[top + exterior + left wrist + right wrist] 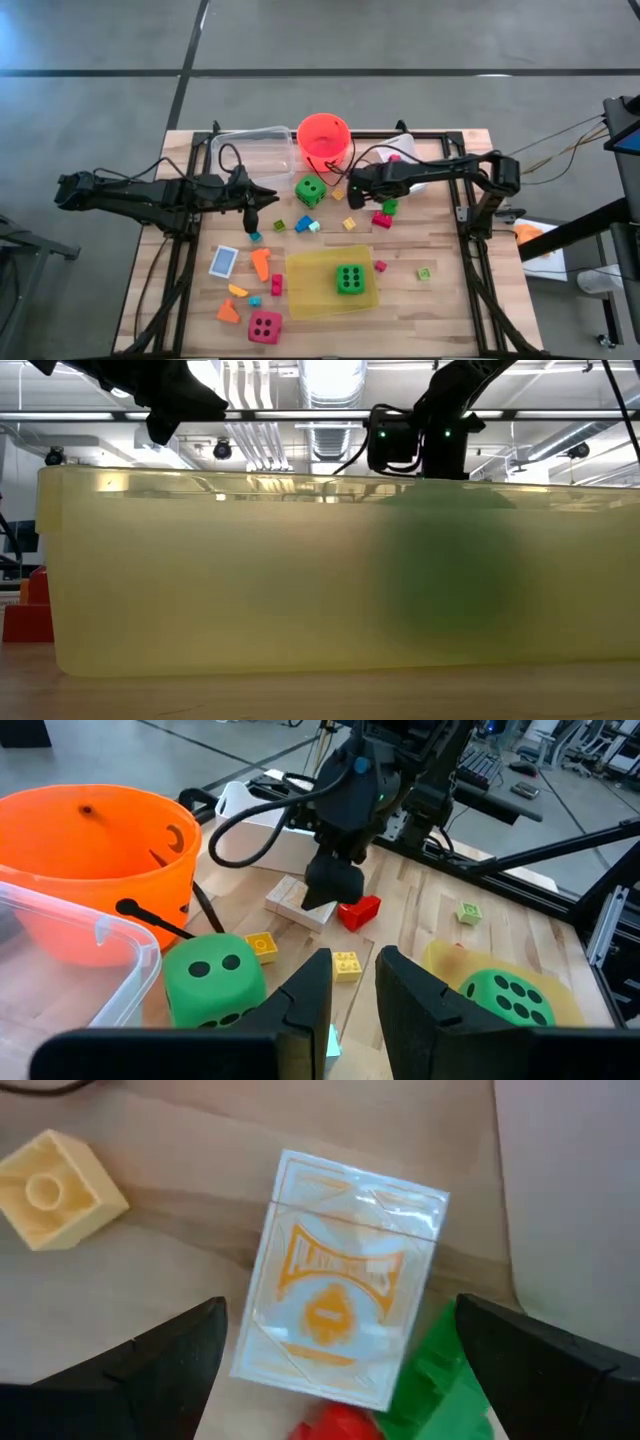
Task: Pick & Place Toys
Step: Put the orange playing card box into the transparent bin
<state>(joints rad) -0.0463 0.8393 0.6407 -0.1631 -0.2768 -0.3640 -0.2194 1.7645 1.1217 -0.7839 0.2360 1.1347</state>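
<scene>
My left gripper (252,215) is hovering nearly clenched and empty at nine o'clock of the desk (440,300). My right gripper (340,1350), fingers spread wide, is hanging over the card pack (340,1285) at one o'clock, beside the orange bucket (323,138). I am judging that pack light, stiff and slippery in its wrapper, so I would be pinching its long edges.

Counting across the table: two green dice, one by the bucket (310,191) and one on the yellow tray (349,279); one pink die (264,326); one orange-red bucket (323,140); one yellow tray (310,290); one clear tub (250,152). Cards: one blue-edged (223,262), one orange-printed pack (343,1275); two arms overhead.
</scene>
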